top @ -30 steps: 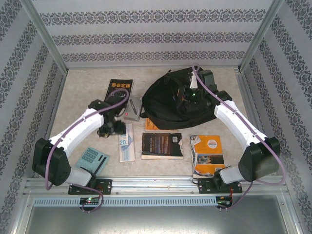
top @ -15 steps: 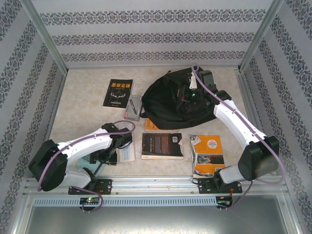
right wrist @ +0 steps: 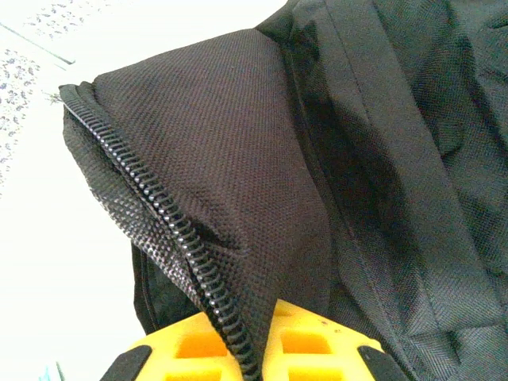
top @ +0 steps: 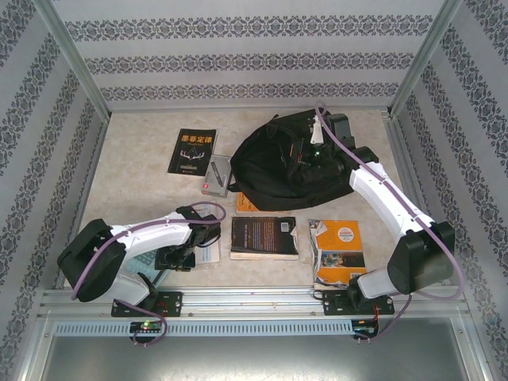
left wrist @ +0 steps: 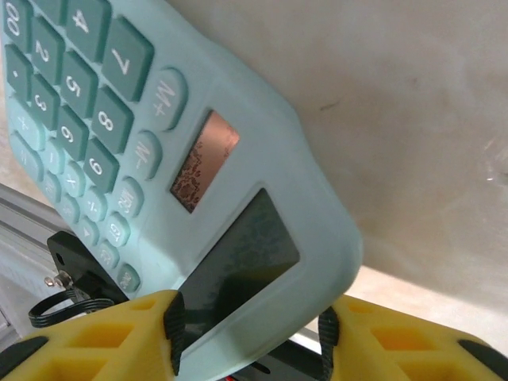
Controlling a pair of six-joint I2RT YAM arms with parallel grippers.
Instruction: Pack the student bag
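The student bag (top: pixel 266 171) lies at the back middle of the table, a big black fabric backpack. My right gripper (top: pixel 306 157) is on its right side, shut on the bag's zipper edge. In the right wrist view the black fabric (right wrist: pixel 238 159) and its zipper run down between the yellow fingers of the gripper (right wrist: pixel 254 349). A pale green calculator (left wrist: pixel 159 159) lies near the front left edge, mostly under my left arm (top: pixel 145 262). My left gripper (left wrist: pixel 248 333) is closing its black pads (left wrist: pixel 172 325) on the calculator's display end.
A black book with orange title (top: pixel 194 151) and a grey case with a pen (top: pixel 216 176) lie left of the bag. A dark book (top: pixel 263 236), an orange book (top: pixel 337 250) and a white ruler (top: pixel 209 251) lie in front. The aluminium rail (top: pixel 254 300) runs along the near edge.
My left arm has swung back from beside the ruler towards the near edge and its gripper has come down over the calculator. The right gripper stays on the bag's zipper edge.
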